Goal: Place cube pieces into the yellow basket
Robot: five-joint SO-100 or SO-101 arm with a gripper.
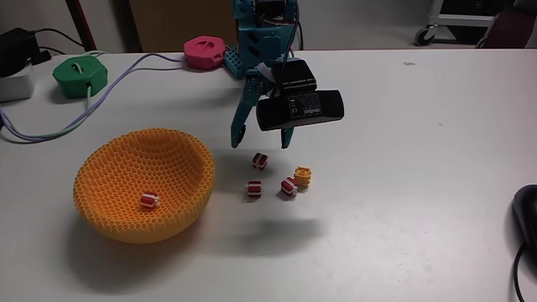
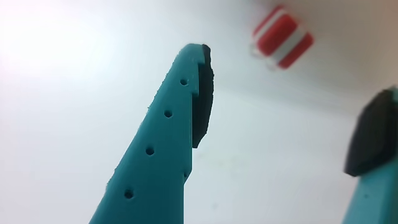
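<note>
The yellow basket (image 1: 109,172), a round honeycomb-mesh bowl, sits on the white table at the left in the fixed view, and one red-and-white cube piece (image 1: 148,200) lies inside it. To its right on the table lie three striped cubes (image 1: 260,159) (image 1: 252,189) (image 1: 288,185) and a yellow-orange cube (image 1: 302,175). My teal gripper (image 1: 263,141) hangs open just above the nearest striped cube, with nothing between its fingers. In the wrist view the gripper (image 2: 295,73) is spread wide, and a striped cube (image 2: 283,37) lies ahead between the fingertips (image 2: 186,112).
A green puck (image 1: 80,74) and a pink puck (image 1: 204,52) with cables stand at the back left. A white box (image 1: 15,84) is at the left edge and a dark object (image 1: 526,220) at the right edge. A black camera (image 1: 299,107) rides on the arm.
</note>
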